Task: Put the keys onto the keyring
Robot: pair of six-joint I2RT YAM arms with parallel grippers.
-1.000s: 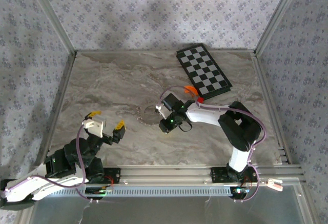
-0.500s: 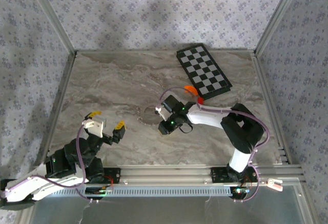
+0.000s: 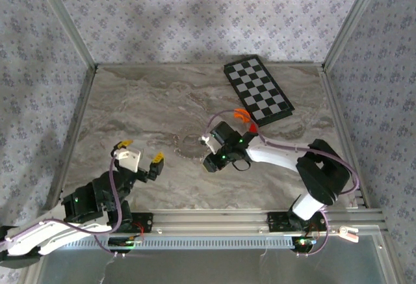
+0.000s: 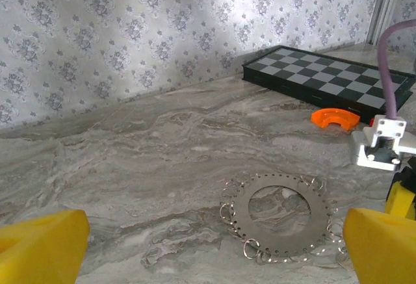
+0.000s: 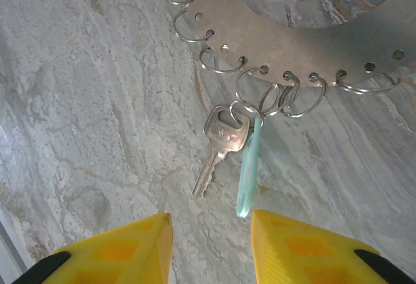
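Observation:
The keyring (image 5: 312, 43) is a flat perforated metal ring edged with several small wire loops, lying on the marble table (image 3: 130, 102). A silver key (image 5: 221, 142) and a pale teal tag (image 5: 248, 167) hang from one of its small loops and rest on the table. My right gripper (image 5: 211, 222) is open just short of them, with nothing between its yellow fingers. From above, the right gripper (image 3: 208, 157) sits at the right side of the keyring (image 3: 188, 144). My left gripper (image 3: 139, 154) is open to the left of the keyring (image 4: 250, 222), apart from it.
A black-and-white chessboard (image 3: 258, 91) lies at the back right, with an orange curved piece (image 3: 241, 115) just in front of it. Metal frame rails and patterned walls bound the table. Open marble lies to the left and at the back.
The right gripper's jaws have spread apart and its arm has shifted slightly right. The left arm has moved a little forward and right.

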